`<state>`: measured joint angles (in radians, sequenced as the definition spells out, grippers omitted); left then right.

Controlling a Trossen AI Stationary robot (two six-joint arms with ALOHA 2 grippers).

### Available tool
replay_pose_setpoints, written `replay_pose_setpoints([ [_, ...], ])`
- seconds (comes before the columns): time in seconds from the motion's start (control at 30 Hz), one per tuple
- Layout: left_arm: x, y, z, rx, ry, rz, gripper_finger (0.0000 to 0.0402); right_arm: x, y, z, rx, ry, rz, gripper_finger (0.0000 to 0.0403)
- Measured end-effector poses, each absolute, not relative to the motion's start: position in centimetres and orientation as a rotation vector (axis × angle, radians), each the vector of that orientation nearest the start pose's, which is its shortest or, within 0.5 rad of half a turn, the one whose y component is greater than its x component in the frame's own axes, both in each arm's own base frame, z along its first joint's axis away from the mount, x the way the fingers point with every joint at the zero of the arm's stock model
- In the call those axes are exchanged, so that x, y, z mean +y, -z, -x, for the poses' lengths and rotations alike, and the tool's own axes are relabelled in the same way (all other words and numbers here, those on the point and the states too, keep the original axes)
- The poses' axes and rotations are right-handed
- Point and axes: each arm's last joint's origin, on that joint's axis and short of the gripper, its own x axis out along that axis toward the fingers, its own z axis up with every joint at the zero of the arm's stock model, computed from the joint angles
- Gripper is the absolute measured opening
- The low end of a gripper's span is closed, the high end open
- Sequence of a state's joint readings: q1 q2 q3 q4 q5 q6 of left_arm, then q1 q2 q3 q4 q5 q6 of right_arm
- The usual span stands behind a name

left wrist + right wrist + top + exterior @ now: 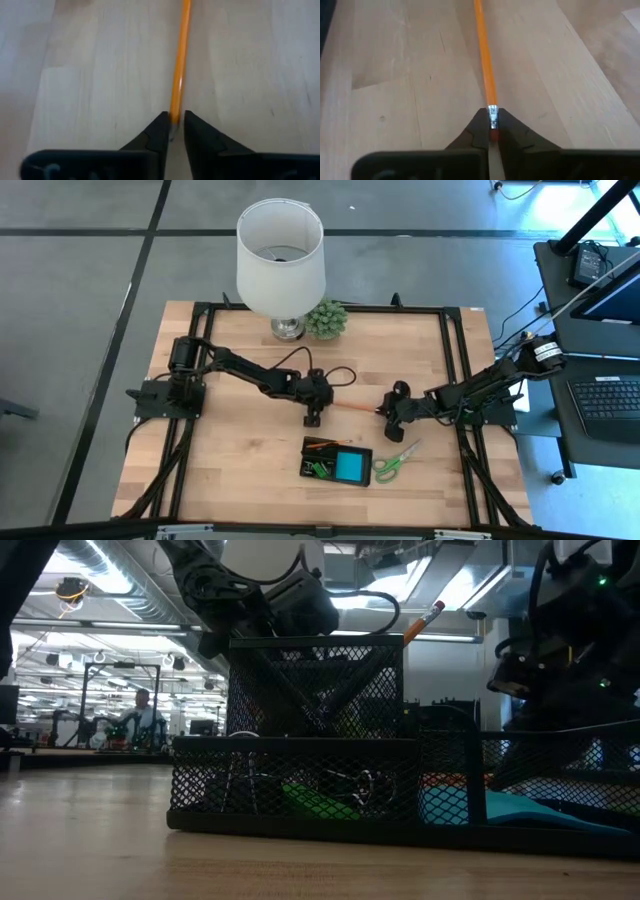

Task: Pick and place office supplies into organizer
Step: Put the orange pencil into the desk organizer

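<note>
Long orange pencil (352,409) spans between both pincers above the wooden bench (240,470), behind the black mesh organizer (337,462). Right pincer (492,131) is clamped on its eraser end; left pincer (173,131) stands slightly parted around the other end. Green-handled scissors (397,461) lie beside the organizer.

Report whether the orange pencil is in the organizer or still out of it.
Out. The orange pencil spans the gap between the left gripper and right gripper, clear of the organizer; the right is shut on its eraser end.
</note>
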<state>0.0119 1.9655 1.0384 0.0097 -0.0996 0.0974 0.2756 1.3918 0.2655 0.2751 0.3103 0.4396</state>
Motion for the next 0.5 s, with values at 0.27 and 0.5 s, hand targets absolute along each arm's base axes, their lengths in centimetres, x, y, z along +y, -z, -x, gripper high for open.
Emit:
replay_pose_setpoints([
  [0.27,1.0,-14.0,-36.0,0.956,-0.130,-0.102,0.0124,4.9,-11.6,-20.4,0.893,0.187,-0.085,0.0022],
  [0.5,1.4,-18.3,-33.2,1.007,-0.316,-0.137,0.0144,5.4,-15.2,-22.3,1.038,0.170,0.062,0.0022],
])
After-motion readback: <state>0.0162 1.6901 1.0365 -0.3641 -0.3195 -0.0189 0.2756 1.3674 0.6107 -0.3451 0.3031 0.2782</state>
